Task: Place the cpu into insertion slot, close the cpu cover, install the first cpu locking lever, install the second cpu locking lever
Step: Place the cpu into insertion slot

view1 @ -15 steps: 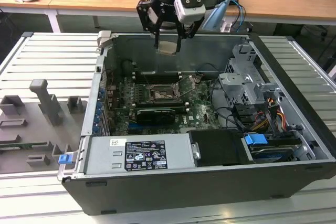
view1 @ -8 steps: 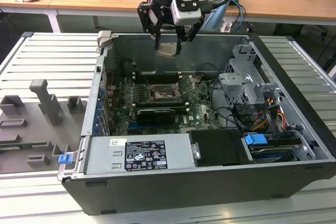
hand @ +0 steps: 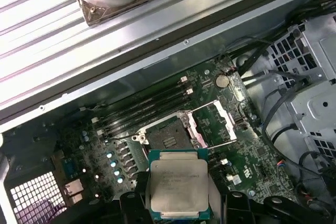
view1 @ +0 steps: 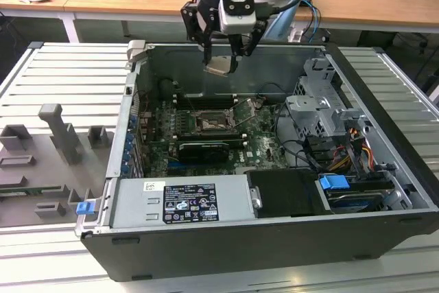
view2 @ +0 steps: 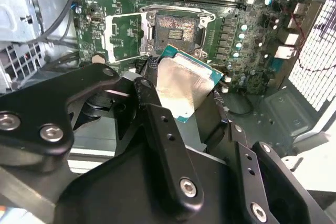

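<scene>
Holding the cpu (view1: 219,68) by two opposite edges, the gripper (view1: 221,61) hangs above the open computer case (view1: 274,248), its fingers (view2: 163,129) clamped on the chip. The chip tilts a little, and its pale metal face shows in both wrist views (hand: 177,188). In the exterior view the insertion slot (view1: 209,123) lies at six o'clock from the held chip, lower and well apart from it, on the green motherboard (view1: 260,145). The slot (hand: 169,137) is bare, its dark contact field exposed. The cpu cover (view1: 243,111) stands swung open at about two o'clock from the slot, joined to the slot's edge. Long black memory slots (view1: 199,103) run near the slot at twelve o'clock
</scene>
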